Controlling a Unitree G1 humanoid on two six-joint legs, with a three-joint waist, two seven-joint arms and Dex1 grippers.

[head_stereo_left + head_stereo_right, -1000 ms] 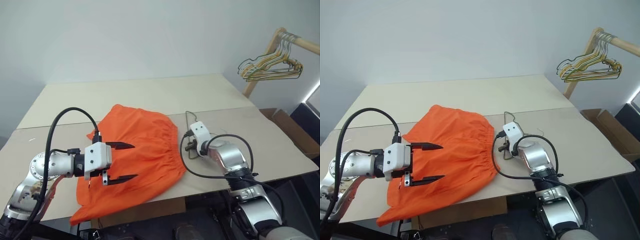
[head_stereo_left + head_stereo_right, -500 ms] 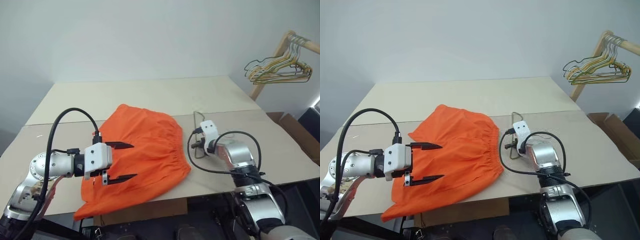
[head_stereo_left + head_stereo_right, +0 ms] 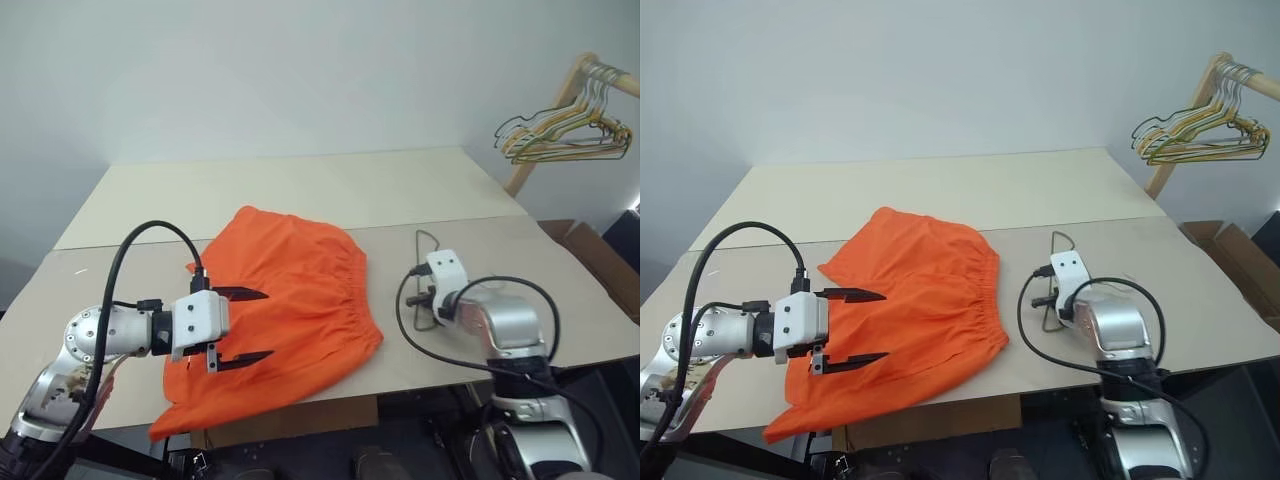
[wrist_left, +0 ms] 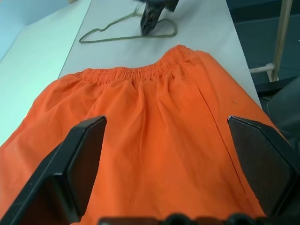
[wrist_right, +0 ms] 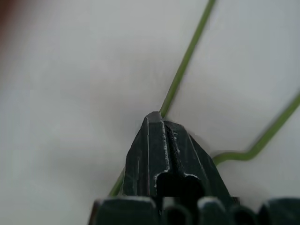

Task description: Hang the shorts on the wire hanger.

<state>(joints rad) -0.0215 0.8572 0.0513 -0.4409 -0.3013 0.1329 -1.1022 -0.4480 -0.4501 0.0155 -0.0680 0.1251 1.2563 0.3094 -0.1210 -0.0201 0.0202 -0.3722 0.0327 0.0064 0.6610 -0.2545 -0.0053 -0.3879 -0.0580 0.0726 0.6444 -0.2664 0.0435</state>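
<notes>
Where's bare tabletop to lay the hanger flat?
Free: the far table strip behind the shorts, and the near right corner beyond the right pincer. Crowded: the narrow gap between the waistband and the wire hanger, and the left side under the left pincer.

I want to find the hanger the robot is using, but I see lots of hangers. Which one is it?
Look at the beige table and find the big orange shorts. Just to their right, the wire hanger is held in the closed right gripper. It is one thin olive-green wire all alone; the other hangers hang in a bunch on a wooden rack in the far right corner.
</notes>
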